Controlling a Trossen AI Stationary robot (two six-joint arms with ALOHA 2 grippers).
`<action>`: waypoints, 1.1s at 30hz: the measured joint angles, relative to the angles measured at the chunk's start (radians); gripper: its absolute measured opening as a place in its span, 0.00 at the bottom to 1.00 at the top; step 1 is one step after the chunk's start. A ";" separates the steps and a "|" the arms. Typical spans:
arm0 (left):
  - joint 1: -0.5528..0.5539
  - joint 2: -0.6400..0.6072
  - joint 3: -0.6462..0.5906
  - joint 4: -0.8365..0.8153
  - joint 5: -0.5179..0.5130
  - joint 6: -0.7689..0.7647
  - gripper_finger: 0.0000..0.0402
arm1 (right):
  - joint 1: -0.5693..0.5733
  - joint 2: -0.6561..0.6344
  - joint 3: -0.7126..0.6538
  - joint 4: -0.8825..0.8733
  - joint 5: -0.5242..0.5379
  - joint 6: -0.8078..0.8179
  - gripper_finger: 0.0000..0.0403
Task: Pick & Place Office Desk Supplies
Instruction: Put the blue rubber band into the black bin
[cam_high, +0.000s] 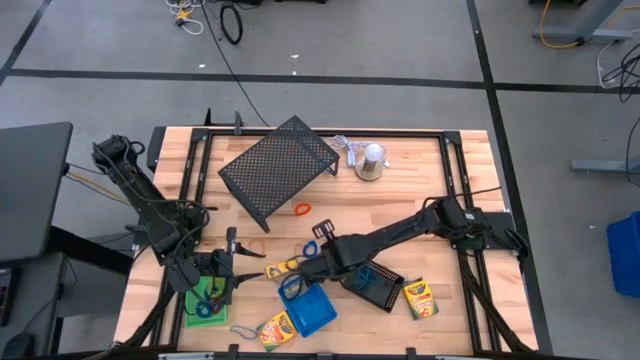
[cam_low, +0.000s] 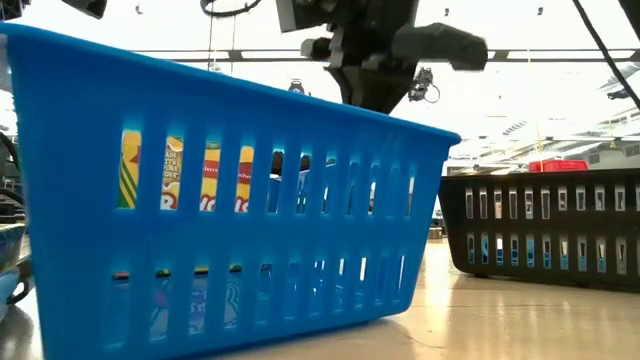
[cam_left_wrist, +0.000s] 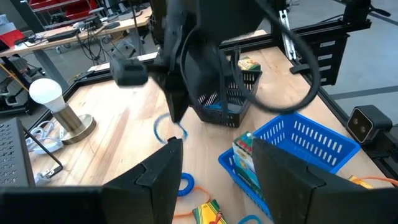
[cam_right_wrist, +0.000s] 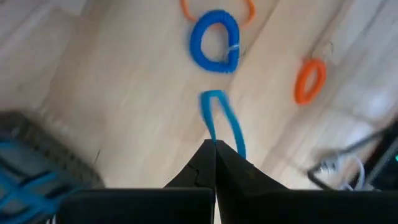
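Blue loop (cam_right_wrist: 219, 118): right wrist view, we see the right gripper (cam_right_wrist: 215, 146) pinching its end, jaws pressed together.
High view: right gripper (cam_high: 322, 256) above the blue tray (cam_high: 312, 310); left gripper (cam_high: 232, 266) beside the green tray (cam_high: 207, 296).
Left wrist view: left jaws spread, holding nothing.

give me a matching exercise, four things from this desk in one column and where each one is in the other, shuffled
Things
1. thin blue elastic loop
2. crayon box
3. orange loop
4. left gripper

Places
A. beside the large black mesh rack
B. over the green tray
C. pinched in the shut right gripper
D. right of the small black mesh tray

Pairs: 1-C, 2-D, 3-A, 4-B
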 joint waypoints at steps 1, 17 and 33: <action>0.000 0.000 0.000 -0.001 0.000 0.000 0.50 | 0.008 -0.001 0.012 -0.021 0.002 0.018 0.00; 0.000 0.000 0.000 -0.045 0.001 -0.019 0.50 | 0.176 -0.013 0.081 -0.273 -0.160 0.348 0.00; 0.000 0.000 0.000 -0.051 0.015 -0.024 0.50 | 0.149 -0.008 -0.114 -0.104 -0.316 0.377 0.00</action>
